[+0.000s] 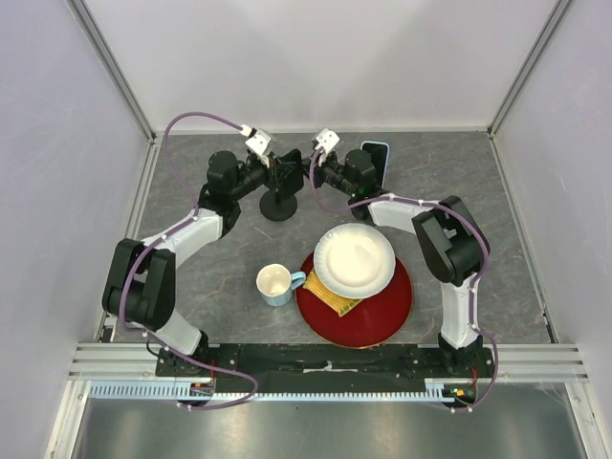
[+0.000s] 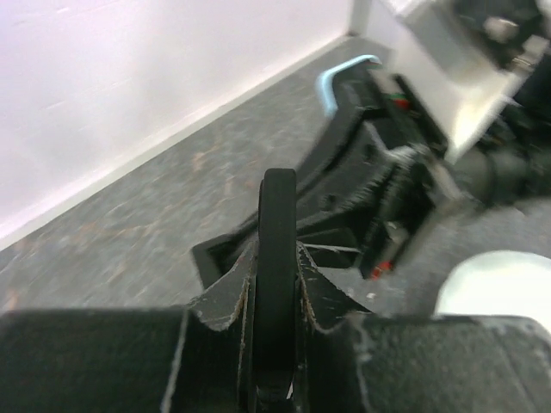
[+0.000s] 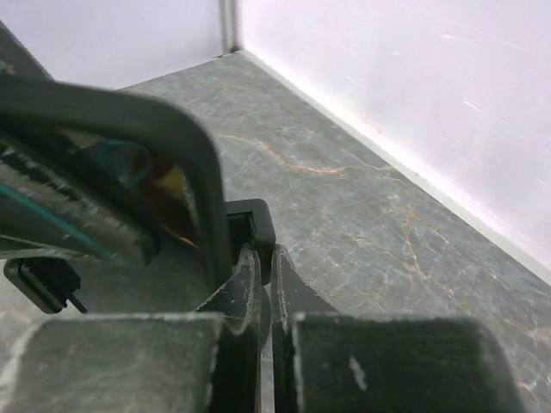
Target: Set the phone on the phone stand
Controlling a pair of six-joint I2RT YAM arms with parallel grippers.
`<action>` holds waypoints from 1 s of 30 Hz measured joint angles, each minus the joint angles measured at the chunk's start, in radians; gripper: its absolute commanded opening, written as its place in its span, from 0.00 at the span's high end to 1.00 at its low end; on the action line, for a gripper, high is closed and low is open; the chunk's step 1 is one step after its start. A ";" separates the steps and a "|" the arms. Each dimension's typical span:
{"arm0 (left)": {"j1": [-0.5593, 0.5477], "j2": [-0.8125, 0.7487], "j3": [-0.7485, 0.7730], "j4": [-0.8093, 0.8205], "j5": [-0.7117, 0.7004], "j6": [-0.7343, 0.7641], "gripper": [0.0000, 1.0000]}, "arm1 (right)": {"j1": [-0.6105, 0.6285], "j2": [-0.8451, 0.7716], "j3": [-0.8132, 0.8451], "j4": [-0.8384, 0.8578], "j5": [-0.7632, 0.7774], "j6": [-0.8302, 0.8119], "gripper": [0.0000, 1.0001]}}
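The left gripper (image 2: 277, 258) clamps the upright plate of the black round-based phone stand (image 1: 280, 205), and the right gripper (image 3: 265, 280), jaws narrow, seems to pinch it too, we judge to steady it, while the light-blue-cased dark phone (image 1: 380, 155) lies unheld near the stand.

Arms: you have two here, a left arm (image 1: 177, 244) and a right arm (image 1: 445, 239).
Phones: you see one phone (image 1: 376, 161).
Stands: you see one stand (image 1: 281, 203).
Cups: you see one cup (image 1: 275, 284).
Plates: you count two, a white plate (image 1: 354, 260) and a red plate (image 1: 387, 311).
Yellow pieces: you see one yellow piece (image 1: 337, 300); you cannot tell what it is.
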 measured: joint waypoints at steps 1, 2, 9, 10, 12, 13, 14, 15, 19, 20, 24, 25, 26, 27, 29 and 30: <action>-0.005 -0.010 0.011 -0.043 -0.071 0.004 0.98 | 0.013 0.000 -0.004 0.009 0.047 0.005 1.00; -0.010 -0.014 0.020 -0.069 -0.117 0.005 0.98 | 0.026 0.000 -0.009 0.018 0.100 0.011 1.00; -0.106 -0.078 0.030 -0.212 -0.509 0.004 0.98 | 0.108 0.000 -0.029 0.058 0.389 0.060 1.00; -0.126 -0.082 0.032 -0.227 -0.572 0.004 0.98 | 0.123 0.000 -0.029 0.059 0.433 0.064 1.00; -0.180 -0.081 0.050 -0.254 -0.721 0.009 0.98 | 0.147 0.000 -0.029 0.063 0.521 0.068 1.00; -0.209 -0.074 0.059 -0.264 -0.801 0.016 0.98 | 0.160 0.000 -0.029 0.062 0.562 0.072 1.00; -0.234 -0.066 0.071 -0.274 -0.882 0.020 0.98 | 0.172 0.000 -0.030 0.062 0.600 0.075 1.00; -0.252 -0.057 0.080 -0.281 -0.937 0.021 0.98 | 0.182 0.000 -0.030 0.062 0.632 0.078 1.00; -0.302 -0.023 0.122 -0.303 -1.125 -0.032 0.98 | 0.211 0.000 -0.030 0.067 0.717 0.089 1.00; -0.307 -0.021 0.124 -0.305 -1.149 -0.053 0.98 | 0.213 0.000 -0.030 0.070 0.723 0.097 1.00; -0.317 -0.012 0.127 -0.300 -1.199 -0.111 0.98 | 0.224 0.000 -0.037 0.084 0.744 0.118 1.00; -0.317 -0.011 0.128 -0.300 -1.202 -0.119 0.98 | 0.226 0.000 -0.039 0.089 0.749 0.120 1.00; -0.317 -0.011 0.130 -0.303 -1.206 -0.130 0.98 | 0.229 0.000 -0.041 0.096 0.757 0.122 1.00; -0.317 -0.010 0.132 -0.307 -1.210 -0.140 0.98 | 0.231 0.000 -0.045 0.103 0.764 0.127 1.00; -0.322 -0.009 0.135 -0.314 -1.218 -0.155 0.98 | 0.235 0.000 -0.058 0.125 0.777 0.131 1.00; -0.323 -0.008 0.135 -0.315 -1.221 -0.161 0.98 | 0.237 0.000 -0.063 0.136 0.784 0.134 1.00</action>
